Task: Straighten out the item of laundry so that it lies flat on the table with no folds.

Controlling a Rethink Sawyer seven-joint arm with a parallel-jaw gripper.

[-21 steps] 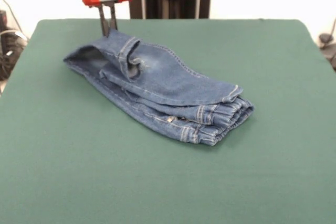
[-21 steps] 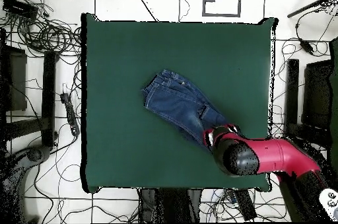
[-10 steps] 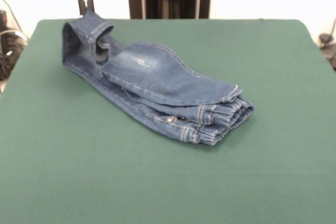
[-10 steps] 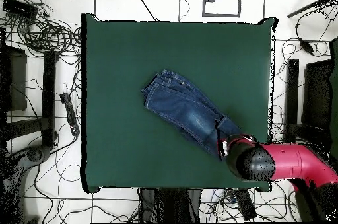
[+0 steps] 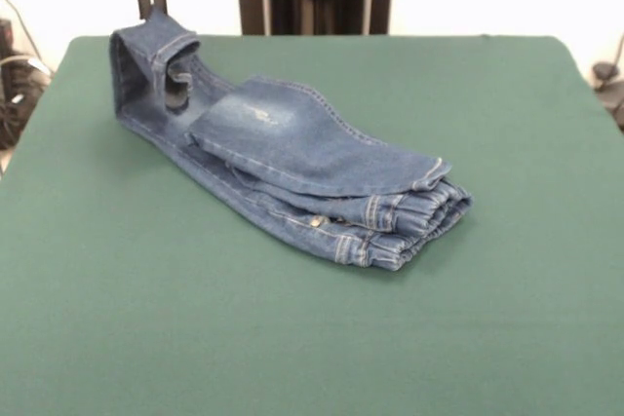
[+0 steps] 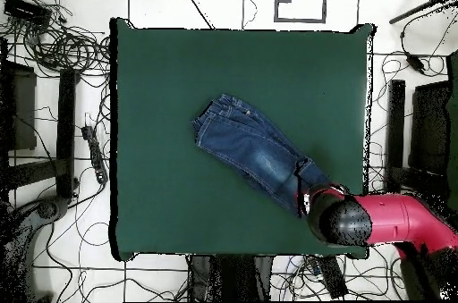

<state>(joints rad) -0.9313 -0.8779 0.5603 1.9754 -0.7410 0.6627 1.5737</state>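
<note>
The item of laundry (image 5: 292,158), a small pair of blue jeans, lies folded on the green table (image 5: 312,338). Its gathered waistband is stacked at the right in the front view. One leg's hem is lifted off the cloth at the far left corner. My gripper (image 5: 149,9) is shut on that raised hem, its thin dark fingers hanging from the red head at the top edge. In the overhead view the jeans (image 6: 250,149) stretch diagonally toward the red arm, whose head covers my gripper (image 6: 309,199) at the leg's end.
Cables, black stands and boxes ring the table on the pale floor in the overhead view. The raised leg end sits close to the table edge (image 6: 365,174) on the arm's side. Wide green cloth surrounds the jeans on the other sides.
My gripper has pulled the leg hem up and outward toward the table's corner. The folded leg has drawn out longer. The waistband end stayed put.
</note>
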